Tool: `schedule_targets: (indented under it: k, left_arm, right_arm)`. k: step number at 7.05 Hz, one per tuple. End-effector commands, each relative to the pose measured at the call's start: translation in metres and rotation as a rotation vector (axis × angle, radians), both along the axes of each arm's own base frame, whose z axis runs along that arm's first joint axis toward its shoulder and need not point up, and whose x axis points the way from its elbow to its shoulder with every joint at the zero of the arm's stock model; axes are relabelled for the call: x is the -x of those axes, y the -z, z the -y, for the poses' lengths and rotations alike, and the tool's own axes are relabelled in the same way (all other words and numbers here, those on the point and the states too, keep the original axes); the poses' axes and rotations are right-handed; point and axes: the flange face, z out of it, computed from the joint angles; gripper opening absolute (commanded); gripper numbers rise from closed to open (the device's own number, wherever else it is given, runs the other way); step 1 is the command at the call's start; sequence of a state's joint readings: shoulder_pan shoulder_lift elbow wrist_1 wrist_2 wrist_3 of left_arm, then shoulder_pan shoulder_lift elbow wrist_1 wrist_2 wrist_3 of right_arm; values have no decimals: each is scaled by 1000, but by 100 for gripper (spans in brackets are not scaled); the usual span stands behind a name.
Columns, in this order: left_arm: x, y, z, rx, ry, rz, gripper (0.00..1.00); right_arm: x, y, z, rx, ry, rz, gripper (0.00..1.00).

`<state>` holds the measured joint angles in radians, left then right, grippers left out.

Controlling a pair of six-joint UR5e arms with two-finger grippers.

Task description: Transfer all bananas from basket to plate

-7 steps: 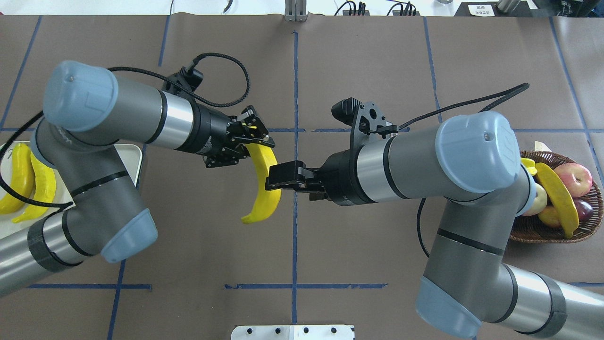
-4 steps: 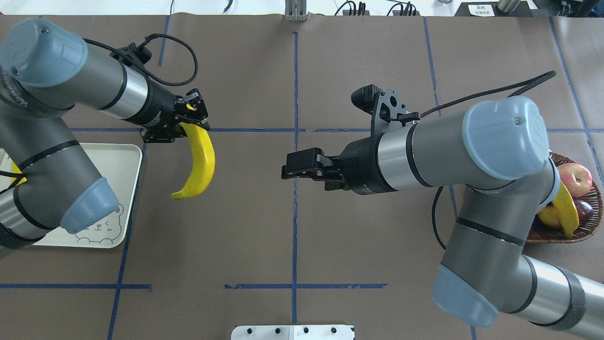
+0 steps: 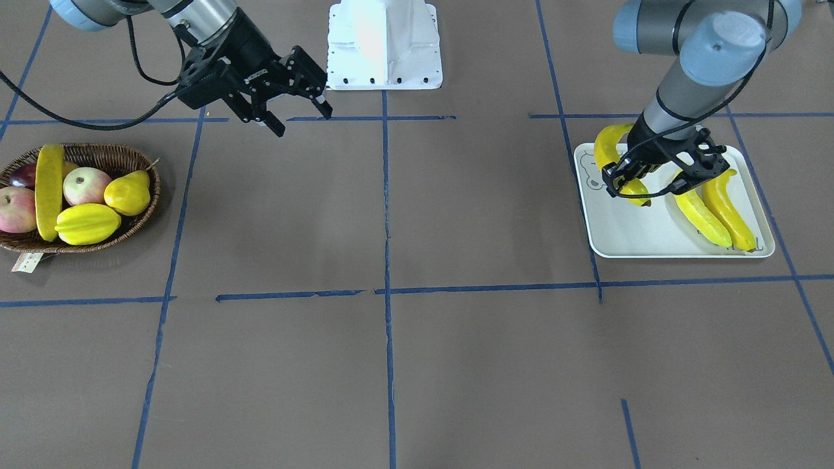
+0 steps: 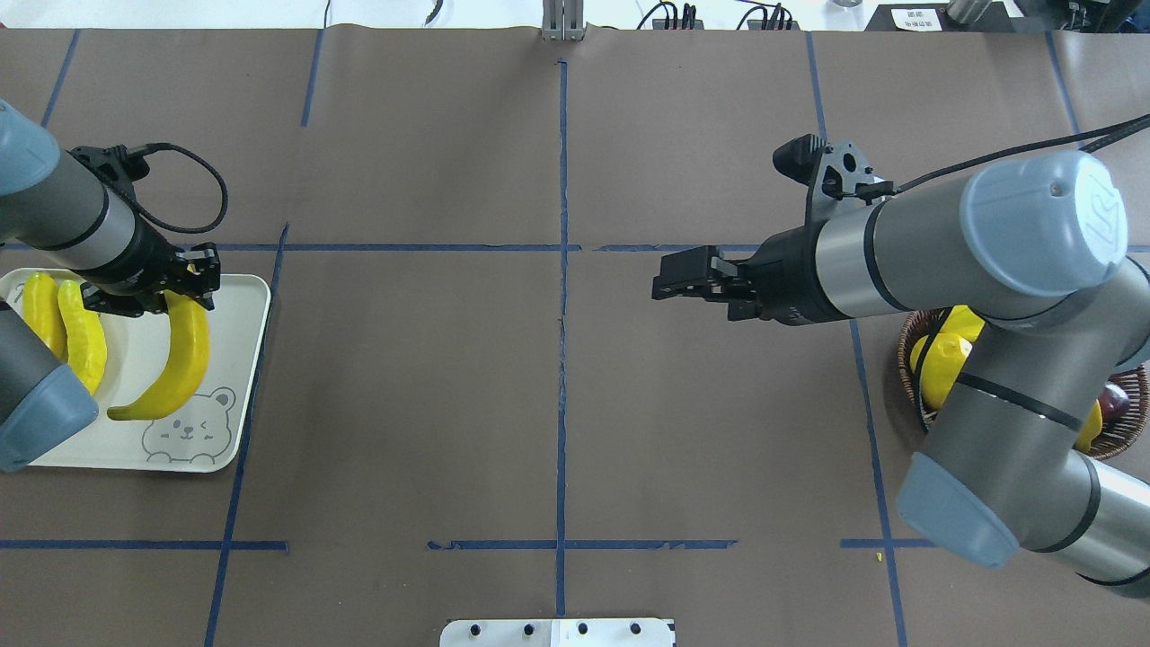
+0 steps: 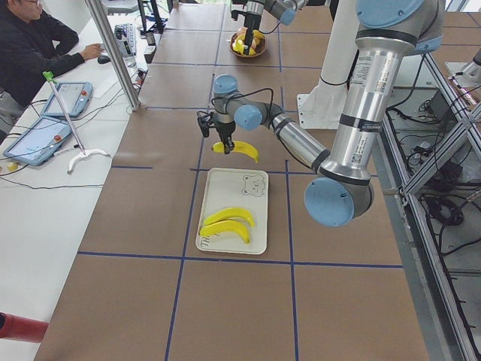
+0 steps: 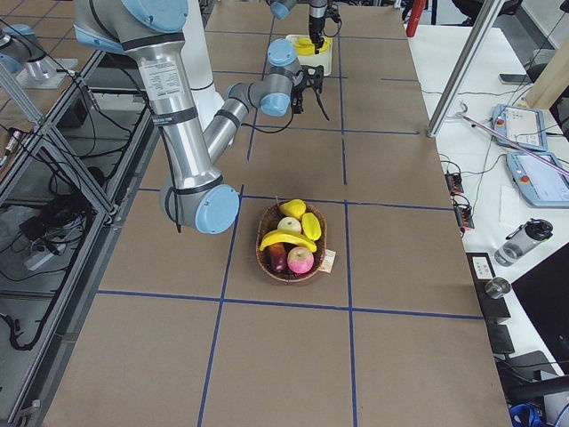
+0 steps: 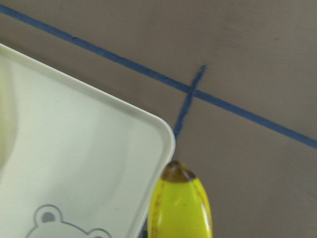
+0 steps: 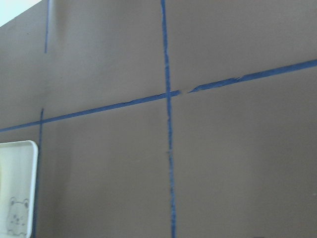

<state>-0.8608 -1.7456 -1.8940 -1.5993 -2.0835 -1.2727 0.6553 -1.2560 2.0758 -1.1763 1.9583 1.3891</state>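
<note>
My left gripper [image 4: 184, 289] is shut on one end of a yellow banana [image 4: 175, 368] and holds it over the right part of the off-white bear plate [image 4: 238, 305]. The front view shows the same gripper [image 3: 655, 174], banana [image 3: 611, 153] and plate [image 3: 625, 234]. Two bananas [image 4: 40, 310] [image 4: 83, 340] lie side by side on the plate's left part. One banana [image 3: 49, 189] lies in the wicker basket [image 3: 130, 156]. My right gripper [image 4: 669, 280] is open and empty, in the air right of the table's middle.
The basket also holds apples [image 3: 85, 185], a pear [image 3: 128, 193], a starfruit [image 3: 88, 223] and a dark plum [image 3: 25, 174]. In the overhead view my right arm hides most of the basket [image 4: 909, 359]. An operator [image 5: 34, 45] sits beyond the table in the left view.
My left arm has carried the banana left from the table's middle to over the plate. My right gripper, open and empty, has drawn back to the right.
</note>
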Motion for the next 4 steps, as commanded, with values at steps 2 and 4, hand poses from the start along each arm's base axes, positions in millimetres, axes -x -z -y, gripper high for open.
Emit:
schedule_targets:
  k: [2,4]
  left_arm:
    - [-5,-75,18,28,22,136,0]
    - [2,-99,26,-41,-65,193,4]
  right_arm:
    - [-38,-77,24,-85,32,-222,100]
    - [-79,-108,37,-124,67,-267,100]
